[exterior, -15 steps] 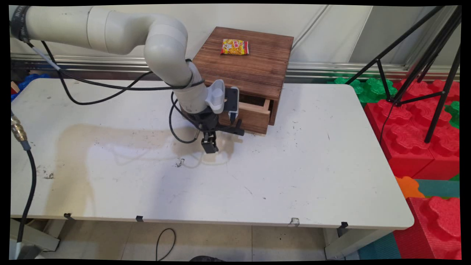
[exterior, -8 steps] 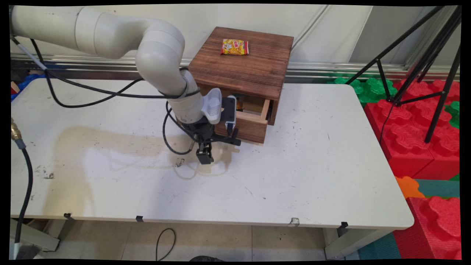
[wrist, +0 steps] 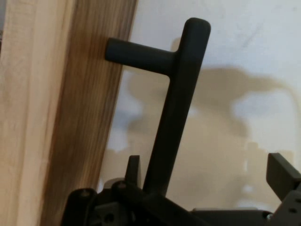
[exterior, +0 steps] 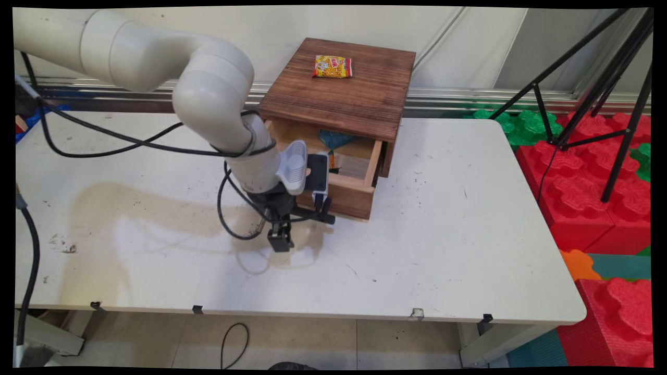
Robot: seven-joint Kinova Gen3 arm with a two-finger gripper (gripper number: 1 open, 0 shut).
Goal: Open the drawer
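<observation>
While hidden from above, pincer (wrist: 202, 176) spread wide around black handle (wrist: 176, 101) of wooden drawer (exterior: 351, 190).

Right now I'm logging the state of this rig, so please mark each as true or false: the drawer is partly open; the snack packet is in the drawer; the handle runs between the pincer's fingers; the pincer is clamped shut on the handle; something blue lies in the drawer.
1. The drawer of the wooden box stands partly open. True.
2. The snack packet is in the drawer. False: it lies on top of the box.
3. The black handle runs through the pincer, between its fingers. True.
4. The pincer is clamped shut on the handle. False: its fingers stand apart, one well clear of the handle.
5. A blue thing lies in the drawer. True.
</observation>
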